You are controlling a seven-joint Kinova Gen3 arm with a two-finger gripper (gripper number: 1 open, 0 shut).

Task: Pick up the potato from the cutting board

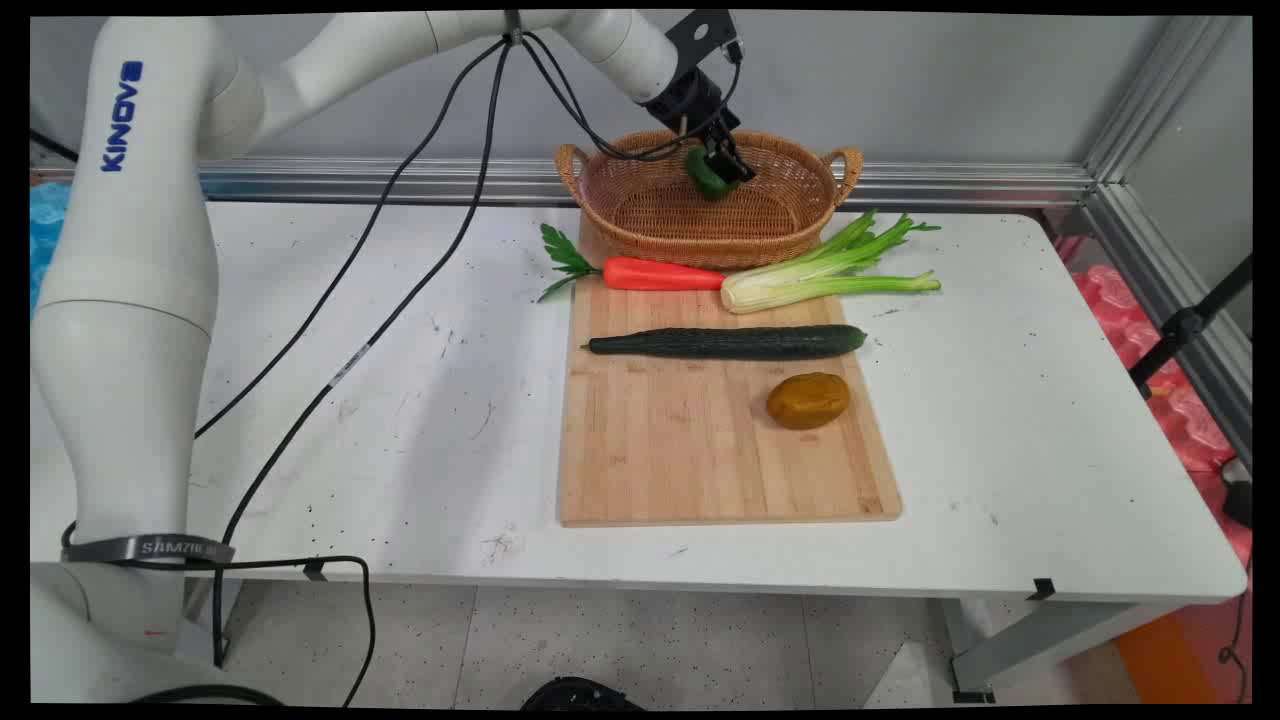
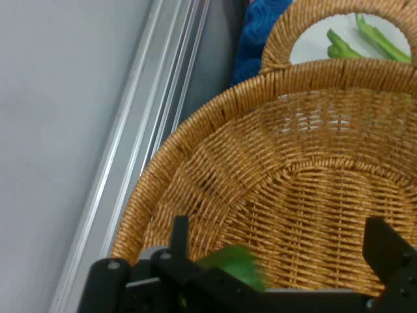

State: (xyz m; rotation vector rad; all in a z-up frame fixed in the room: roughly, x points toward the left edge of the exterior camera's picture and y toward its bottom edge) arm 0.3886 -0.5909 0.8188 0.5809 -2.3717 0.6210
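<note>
On the near side of the table: my white table (image 1: 420, 400) is flat and scuffed, with a pale wooden cutting board (image 1: 680, 460) lying on it; the nearest third of the board is bare, straight-grained wood.
Right part of the board: a brown-yellow lump (image 1: 808, 400), rounded and matt, shaped like a potato, sits alone.
Middle of the board: a long dark cucumber (image 1: 725, 342) lies crosswise, slim and slightly bumpy, just apart from the lump.
Far edge of the board: an orange carrot (image 1: 660, 273), smooth and with a leafy top, lies tip to base with a ribbed pale celery (image 1: 820, 275), whose stalks run off the board to the right.
Behind the board: an oval woven basket (image 1: 640, 215), stiff brown wicker with two loop handles, touches the board's far edge.
Over the basket: my pincer (image 1: 728, 165) hangs inside the rim with its fingers spread wide, clamped on nothing.
Green vegetable: the glossy, rounded green vegetable (image 1: 706, 172) is at my pincer, over the basket's hollow; in the hand view it (image 2: 236, 264) sits by one finger, and I cannot tell whether it touches.
Risk, roll: nothing grips it, so I judge it may drop, bounce off the springy weave (image 2: 215, 163) and roll.
Risk, snag: a finger could catch the wicker and drag the light basket.
</note>
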